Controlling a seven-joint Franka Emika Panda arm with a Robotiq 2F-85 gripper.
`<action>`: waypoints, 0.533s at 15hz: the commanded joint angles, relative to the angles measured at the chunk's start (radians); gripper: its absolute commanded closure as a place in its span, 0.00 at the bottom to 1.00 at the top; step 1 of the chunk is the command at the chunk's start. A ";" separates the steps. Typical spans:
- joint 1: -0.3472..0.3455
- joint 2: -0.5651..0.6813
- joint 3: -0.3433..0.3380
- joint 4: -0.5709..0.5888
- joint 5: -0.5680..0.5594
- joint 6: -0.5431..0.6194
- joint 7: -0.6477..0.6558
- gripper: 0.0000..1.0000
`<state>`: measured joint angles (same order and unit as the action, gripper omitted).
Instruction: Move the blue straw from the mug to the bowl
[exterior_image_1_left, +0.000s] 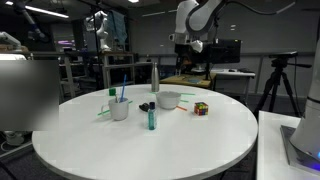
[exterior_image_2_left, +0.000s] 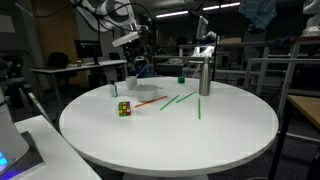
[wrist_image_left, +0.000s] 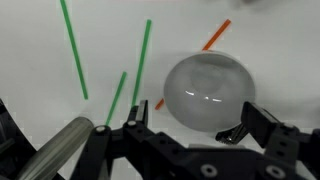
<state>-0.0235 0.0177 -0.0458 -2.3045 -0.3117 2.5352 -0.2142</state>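
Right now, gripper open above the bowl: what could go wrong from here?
1. The wrist view shows green straws and an orange straw by the bowl, but not the blue straw, so a wrong pick is possible.
2. The blue straw stands in the mug, near the upright teal tube. The open gripper could knock the tube or tip the mug on approach.
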 joint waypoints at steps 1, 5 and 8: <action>0.015 0.120 0.031 0.132 0.026 -0.027 -0.064 0.00; 0.021 0.205 0.060 0.221 0.042 -0.036 -0.060 0.00; 0.036 0.242 0.066 0.274 0.046 -0.071 0.003 0.00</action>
<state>-0.0056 0.2127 0.0173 -2.1140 -0.2884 2.5243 -0.2420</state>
